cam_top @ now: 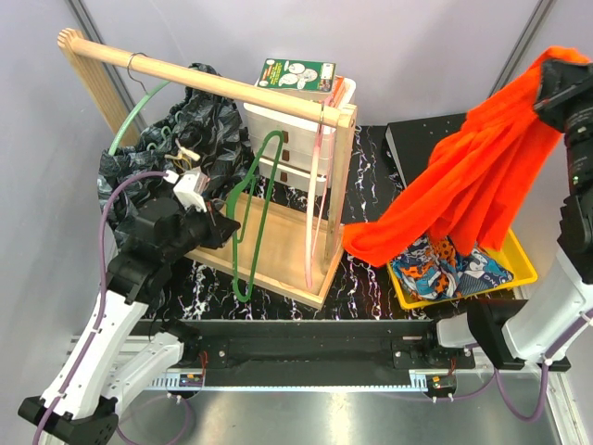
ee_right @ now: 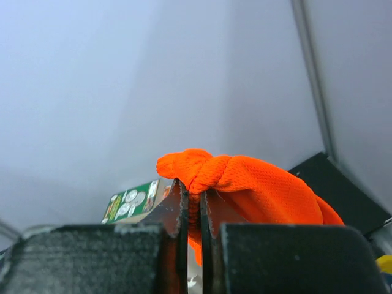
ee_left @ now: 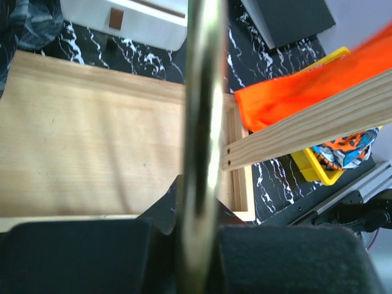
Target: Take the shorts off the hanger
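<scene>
Below the right claw (ee_right: 191,188), pinched on their bunched edge, bright orange mesh shorts (cam_top: 473,176) drape down to a yellow tray (cam_top: 524,257); the left claw (ee_left: 197,228) clamps a green hanger (ee_left: 205,122).

Pale grey walls (cam_top: 417,37); black, seemingly marbled tabletop (cam_top: 371,176).

bright, even light; soft shadows; wrist views blur up close (left worst).
</scene>
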Motion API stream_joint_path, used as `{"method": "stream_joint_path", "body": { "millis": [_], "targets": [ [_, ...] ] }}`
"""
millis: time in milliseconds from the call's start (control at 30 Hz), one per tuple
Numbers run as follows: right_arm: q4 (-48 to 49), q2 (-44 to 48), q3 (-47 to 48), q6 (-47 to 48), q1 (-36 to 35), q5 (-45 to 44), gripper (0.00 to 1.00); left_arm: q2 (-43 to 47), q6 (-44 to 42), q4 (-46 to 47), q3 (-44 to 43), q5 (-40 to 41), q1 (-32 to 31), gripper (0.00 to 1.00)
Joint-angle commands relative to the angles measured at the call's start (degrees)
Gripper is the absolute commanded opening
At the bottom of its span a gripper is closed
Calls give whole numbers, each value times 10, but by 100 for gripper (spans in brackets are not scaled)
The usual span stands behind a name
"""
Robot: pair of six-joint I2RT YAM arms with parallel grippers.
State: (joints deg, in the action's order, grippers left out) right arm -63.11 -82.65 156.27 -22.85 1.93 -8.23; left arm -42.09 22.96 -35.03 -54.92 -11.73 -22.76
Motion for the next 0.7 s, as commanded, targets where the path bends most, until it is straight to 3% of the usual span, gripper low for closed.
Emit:
{"method": "stream_joint_path", "body": {
  "millis": [0,300,533,667],
  "targets": [
    [137,38,-4,99,2,-117,0,5,9,13,-23,9,-1,0],
    [209,33,-6,192,2,-195,0,3,26,5,-47,-4,-1,0],
    [219,-22,20,192,2,-200,0,9,24,-19,-67,-6,0,0],
    [219,-13,-26,179,2,-195,0,21,19,-30,-74,7,-1,0]
  ]
}}
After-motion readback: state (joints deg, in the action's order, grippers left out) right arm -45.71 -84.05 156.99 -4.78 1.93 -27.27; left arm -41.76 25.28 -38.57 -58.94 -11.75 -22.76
